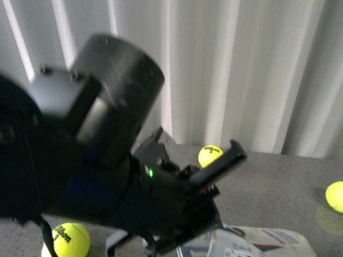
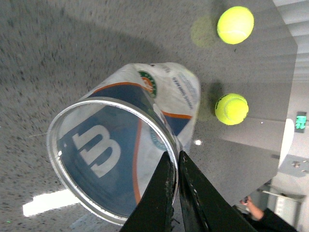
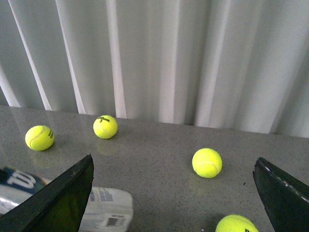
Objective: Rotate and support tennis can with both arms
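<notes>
Left wrist view: my left tool [image 2: 174, 160] is clenching on the can [image 2: 120, 140]. Its fingers [image 2: 159, 203] are coming up from the bottom edge, nearly together, pinching the rim of the clear end between them. The can is filling the centre of the frame, with the clear end facing the camera, a white W showing through it and the label running off toward the upper right. The grey surface [image 2: 58, 58] is showing behind it. One ball [image 2: 235, 24] is sitting near the top edge at upper right, and another [image 2: 231, 108] is sitting right of centre, near the can's far end.

Right wrist view: my right tool [image 3: 173, 159] is hanging released, with its fingers [image 3: 63, 198] wide apart in the lower corners and nothing held between them. The can [image 3: 108, 212] is lying on its side at lower left, partly behind the left-corner finger. Four balls are sitting apart on the surface: at left [image 3: 39, 137], upper left of centre [image 3: 105, 126], right of centre [image 3: 207, 162] and at the bottom edge [image 3: 236, 224]. A curtain [image 3: 159, 58] is filling the top half.

Front view: a blurred black arm [image 1: 96, 160] is blocking the left and centre, and I cannot tell which arm it is. The can [image 1: 257, 241] is showing at the bottom edge, right of centre, just beside the arm's lower end. Balls are sitting at centre [image 1: 210, 156], lower left [image 1: 67, 240] and the right edge [image 1: 335, 196].
</notes>
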Controlling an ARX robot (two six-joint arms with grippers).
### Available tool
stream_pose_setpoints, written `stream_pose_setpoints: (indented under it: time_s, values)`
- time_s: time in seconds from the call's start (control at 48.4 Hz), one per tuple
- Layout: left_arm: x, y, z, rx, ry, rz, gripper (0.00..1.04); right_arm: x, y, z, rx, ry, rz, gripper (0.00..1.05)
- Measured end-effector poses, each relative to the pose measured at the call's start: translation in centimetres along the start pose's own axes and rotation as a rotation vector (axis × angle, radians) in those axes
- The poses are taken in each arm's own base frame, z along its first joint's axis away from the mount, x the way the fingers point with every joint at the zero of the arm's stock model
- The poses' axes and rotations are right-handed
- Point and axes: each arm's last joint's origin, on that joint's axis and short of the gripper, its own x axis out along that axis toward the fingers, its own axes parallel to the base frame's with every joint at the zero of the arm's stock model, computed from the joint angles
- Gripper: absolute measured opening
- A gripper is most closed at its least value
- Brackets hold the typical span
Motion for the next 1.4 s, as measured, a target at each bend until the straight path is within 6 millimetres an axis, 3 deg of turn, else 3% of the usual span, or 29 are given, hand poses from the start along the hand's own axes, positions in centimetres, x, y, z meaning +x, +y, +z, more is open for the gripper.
stream_pose_setpoints:
  time_s: [0.186,0.372,0.599,0.723,1.053,1.404]
  values:
    - [-5.2,-7.7,2.9,0.400,0.008,0.080,0.04,0.0,0.0,0.0,0.000,0.000,0.000,0.98]
    - [-5.9,-12.3,1.6,0.859,0.146,0.238,0.04,0.0,0.0,0.0,0.000,0.000,0.000,0.98]
    - [-3.3,-12.9,-0.5,1.365,0.330,0.458,0.04,0.0,0.0,0.0,0.000,0.000,0.000,0.98]
    - [-1.8,-13.6,-0.6,1.528,0.355,0.504,0.04,0.0,0.0,0.0,0.000,0.000,0.000,0.98]
    - [0.9,-15.6,-3.9,1.666,0.408,0.424,0.04,0.0,0.0,0.0,0.000,0.000,0.000,0.98]
    - [2.9,-15.2,-4.4,1.734,0.419,0.444,0.04,0.0,0.0,0.0,0.000,0.000,0.000,0.98]
